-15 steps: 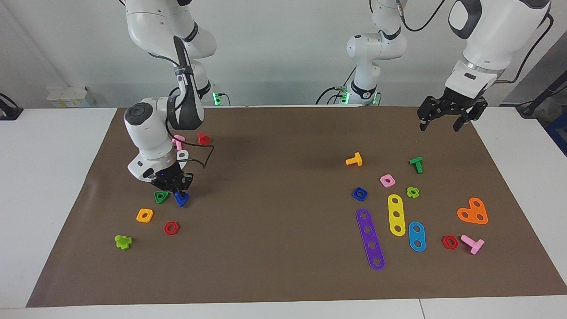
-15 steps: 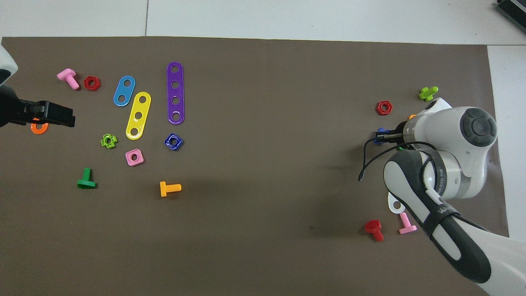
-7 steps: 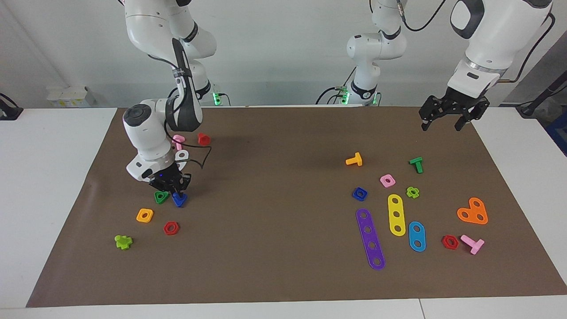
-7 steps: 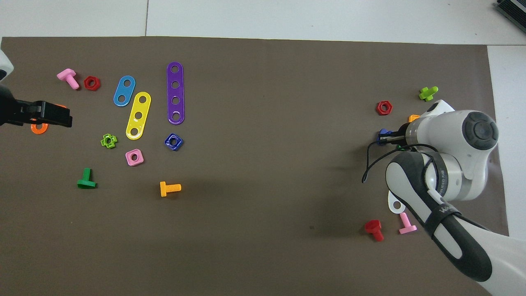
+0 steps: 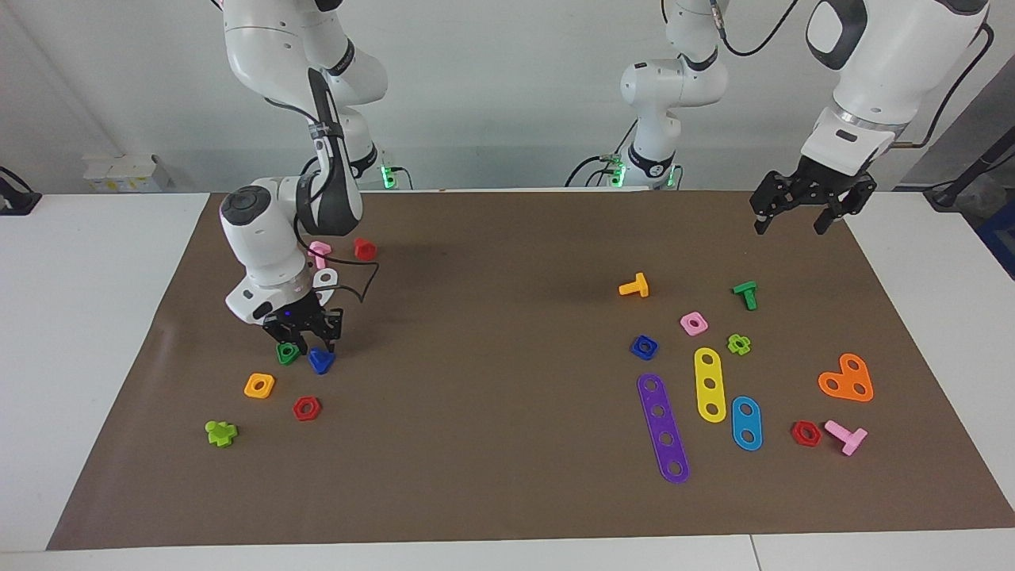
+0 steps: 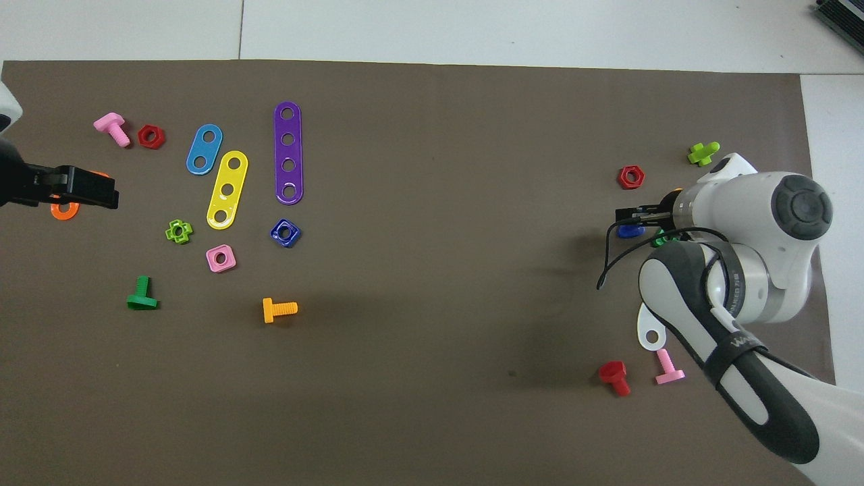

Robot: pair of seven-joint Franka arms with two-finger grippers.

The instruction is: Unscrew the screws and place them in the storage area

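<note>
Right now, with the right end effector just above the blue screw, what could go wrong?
1. The right end effector hangs open, low over the blue screw and the green nut; any sideways move could knock either one.
2. The two pieces lie close together, so a new grasp might catch the nut.
3. The left end effector waits away from the pieces and poses little risk.

Matt brown mat (image 5: pixel 507 492), paper-like, faint creases near edge. Glossy plastic purple strip (image 5: pixel 663 427), yellow strip (image 5: pixel 710 384), blue screw (image 5: pixel 320 361). Smooth white arm shells, glossy. Matt black right gripper (image 5: pixel 305 339), left gripper (image 5: pixel 797 218).
</note>
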